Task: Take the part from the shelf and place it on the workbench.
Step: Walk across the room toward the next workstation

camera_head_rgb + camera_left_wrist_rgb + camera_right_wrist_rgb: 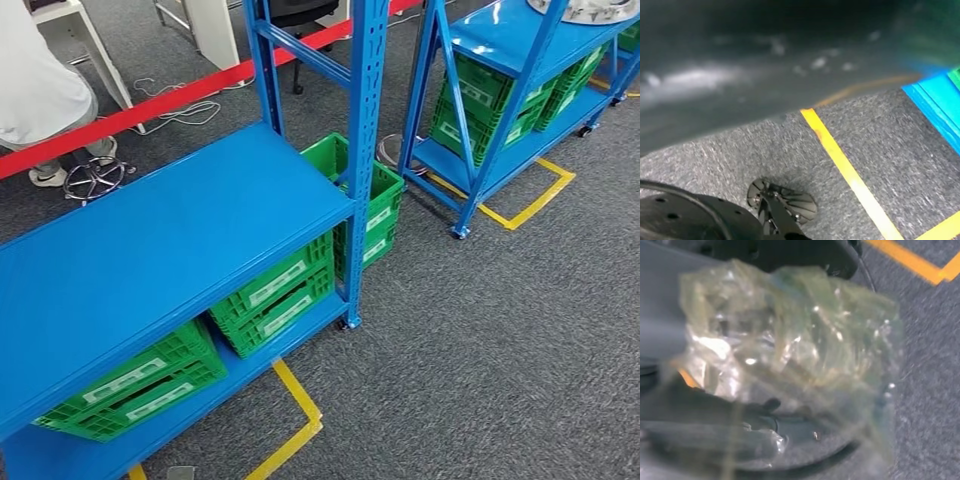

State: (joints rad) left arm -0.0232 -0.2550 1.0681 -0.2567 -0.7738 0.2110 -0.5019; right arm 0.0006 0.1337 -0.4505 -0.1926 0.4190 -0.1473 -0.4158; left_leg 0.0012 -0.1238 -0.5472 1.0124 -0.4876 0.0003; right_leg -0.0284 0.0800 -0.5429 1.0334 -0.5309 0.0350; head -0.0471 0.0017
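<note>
The part sits inside a crumpled clear plastic bag, close to the lens in the right wrist view. My right hand holds the bag, its grey cover at the picture's edge and dark fingers showing under the plastic. The bag hides most of the fingers. In the left wrist view my left hand is a grey blur near the lens, and its fingers cannot be made out. Below it lies grey carpet with yellow tape.
A blue rack stands close ahead with a bare middle board and green crates beneath. A second blue rack with crates stands at the far right. A person in white sits behind red barrier tape. Grey carpet lies between the racks.
</note>
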